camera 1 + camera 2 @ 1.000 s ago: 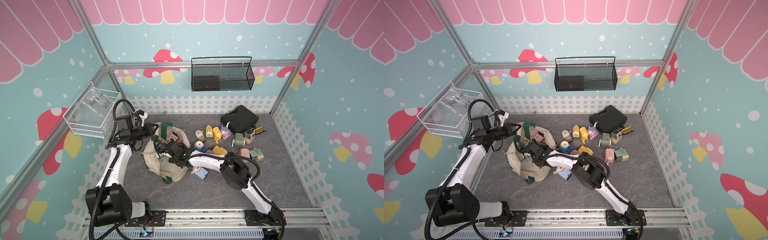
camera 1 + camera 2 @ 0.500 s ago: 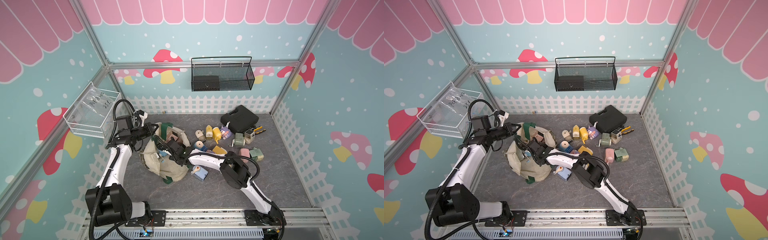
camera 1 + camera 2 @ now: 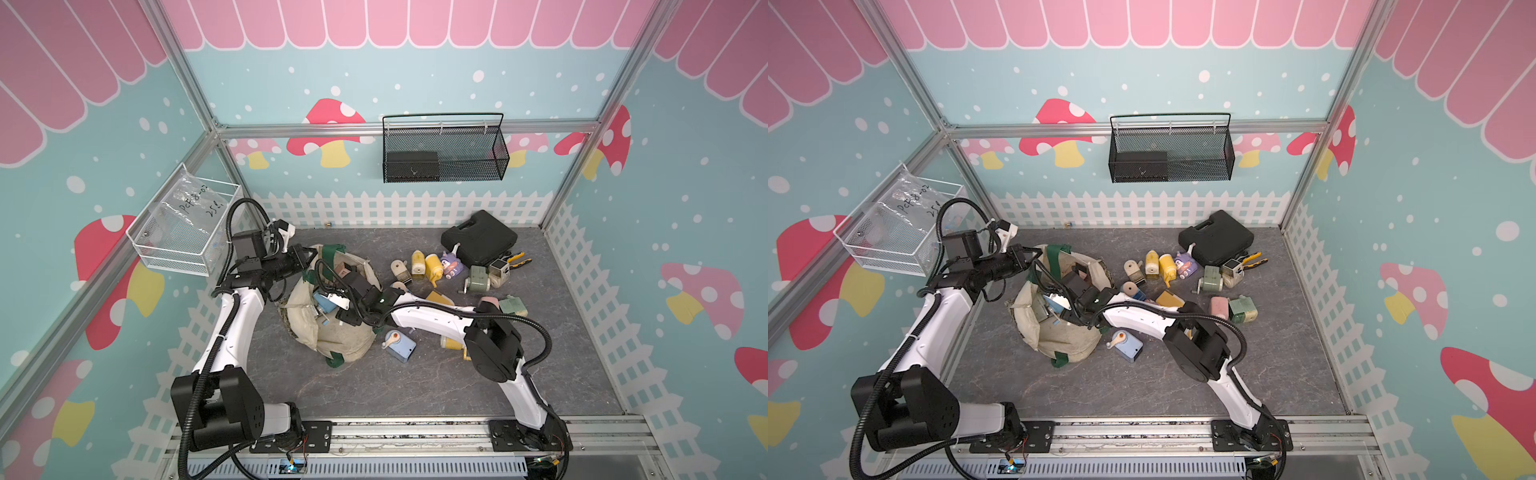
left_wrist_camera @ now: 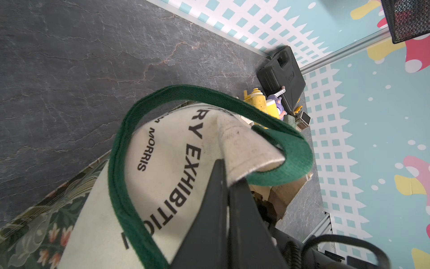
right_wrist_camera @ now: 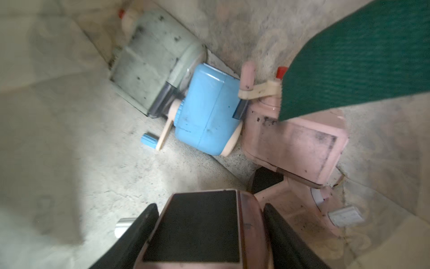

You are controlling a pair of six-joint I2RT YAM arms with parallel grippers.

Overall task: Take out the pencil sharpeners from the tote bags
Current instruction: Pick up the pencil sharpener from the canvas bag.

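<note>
Sagging cream canvas tote bag (image 3: 340,336)

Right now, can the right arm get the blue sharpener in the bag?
Probably yes: the right gripper is inside the bag, the blue sharpener lies uncovered ahead, but a pink sharpener sits between its fingers.

The tote bag (image 3: 340,336) lies at 9 o'clock on the tabletop (image 3: 415,386) with several pencil sharpeners (image 5: 207,111) in it. A further sharpener (image 5: 197,233) sits inside the bag between the right gripper's (image 5: 209,206) jaws. A lone sharpener (image 3: 399,345) lies at the bag's 4 o'clock. Loose sharpeners (image 3: 432,264) cluster at 1 o'clock, before the case (image 3: 478,239). The pliers (image 3: 517,259) lie at the case's 4 o'clock.
</note>
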